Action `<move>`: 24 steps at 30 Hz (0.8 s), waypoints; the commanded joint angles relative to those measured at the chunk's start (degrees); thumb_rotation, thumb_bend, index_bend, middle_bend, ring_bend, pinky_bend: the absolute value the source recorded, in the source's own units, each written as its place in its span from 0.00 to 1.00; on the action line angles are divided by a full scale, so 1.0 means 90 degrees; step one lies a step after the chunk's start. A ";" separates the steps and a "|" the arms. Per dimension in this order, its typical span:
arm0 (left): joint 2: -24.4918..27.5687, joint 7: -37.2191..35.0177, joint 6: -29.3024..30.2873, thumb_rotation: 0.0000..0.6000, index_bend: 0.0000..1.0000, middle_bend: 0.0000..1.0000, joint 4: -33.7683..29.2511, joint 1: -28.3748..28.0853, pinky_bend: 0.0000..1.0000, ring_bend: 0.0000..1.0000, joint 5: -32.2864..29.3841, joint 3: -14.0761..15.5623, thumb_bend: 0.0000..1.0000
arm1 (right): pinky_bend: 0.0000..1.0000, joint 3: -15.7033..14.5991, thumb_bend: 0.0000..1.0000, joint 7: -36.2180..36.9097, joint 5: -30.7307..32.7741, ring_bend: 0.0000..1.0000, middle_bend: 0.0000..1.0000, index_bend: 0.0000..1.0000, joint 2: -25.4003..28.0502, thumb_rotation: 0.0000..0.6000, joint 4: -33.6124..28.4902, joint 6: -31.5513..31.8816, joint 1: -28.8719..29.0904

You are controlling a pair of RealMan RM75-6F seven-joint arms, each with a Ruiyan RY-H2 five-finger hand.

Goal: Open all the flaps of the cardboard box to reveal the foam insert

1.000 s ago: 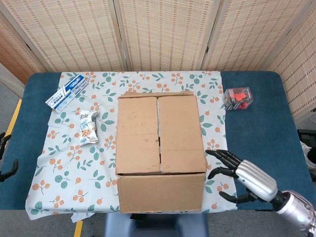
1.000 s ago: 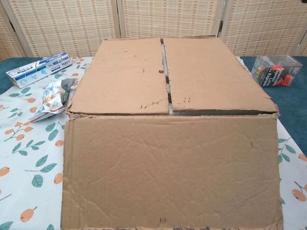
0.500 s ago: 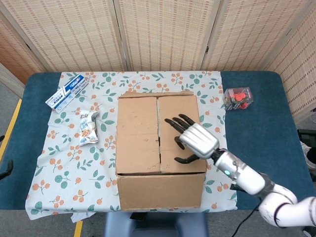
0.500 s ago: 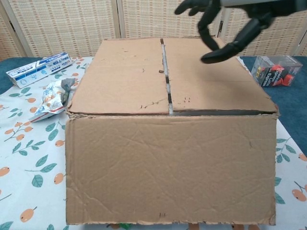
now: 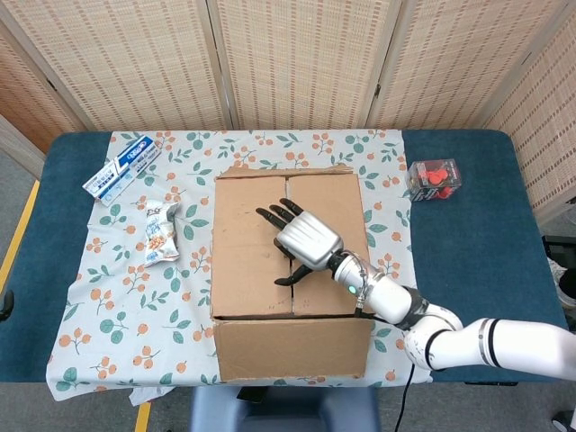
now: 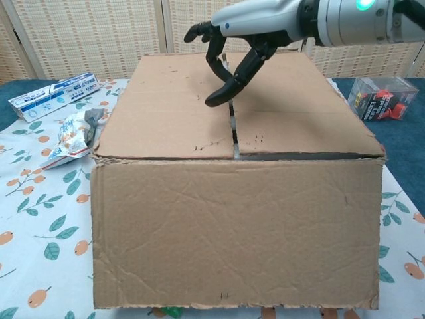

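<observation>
The cardboard box point(image 5: 247, 243) stands in the middle of the table with its top flaps down, meeting at a centre seam point(image 6: 231, 119). No foam shows. My right hand point(image 5: 301, 238) hovers over the seam near the middle of the top, fingers spread and empty. In the chest view the right hand point(image 6: 239, 40) reaches in from the upper right, one dark fingertip point(image 6: 216, 101) hanging close above the seam; contact cannot be told. Only a dark sliver of my left hand point(image 5: 4, 304) shows at the left edge of the head view.
A blue-and-white toothpaste carton point(image 5: 121, 168) and a snack packet point(image 5: 160, 232) lie left of the box on the floral cloth point(image 5: 117, 306). A clear case with red contents point(image 5: 434, 177) sits at the right on the blue table. Woven screens stand behind.
My right hand has come down from above the table at the box's front right and moved left over the top to the centre seam. The left hand has slid almost out of frame.
</observation>
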 commanded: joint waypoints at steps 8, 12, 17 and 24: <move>-0.0029 -0.0187 -0.0007 1.00 0.01 0.00 0.0122 -0.0004 0.00 0.00 0.0026 -0.0007 0.56 | 0.00 -0.0138 0.22 0.0201 -0.0155 0.00 0.00 0.64 -0.0186 0.46 0.0321 -0.0170 0.0134; -0.0034 -0.0197 0.0009 1.00 0.01 0.00 0.0124 -0.0001 0.00 0.00 0.0027 -0.0014 0.56 | 0.00 -0.0193 0.22 0.0254 -0.0172 0.00 0.00 0.60 -0.0248 0.46 0.0470 -0.0230 0.0170; -0.0035 -0.0252 -0.0014 1.00 0.01 0.00 0.0152 -0.0004 0.00 0.00 0.0016 -0.0019 0.56 | 0.00 -0.0216 0.22 0.0363 -0.0162 0.00 0.00 0.56 -0.0358 0.46 0.0650 -0.0325 0.0237; -0.0035 -0.0321 0.0003 1.00 0.01 0.00 0.0188 0.0009 0.00 0.00 0.0010 -0.0031 0.56 | 0.00 -0.0260 0.22 0.0486 -0.0195 0.00 0.00 0.52 -0.0411 0.46 0.0826 -0.0413 0.0287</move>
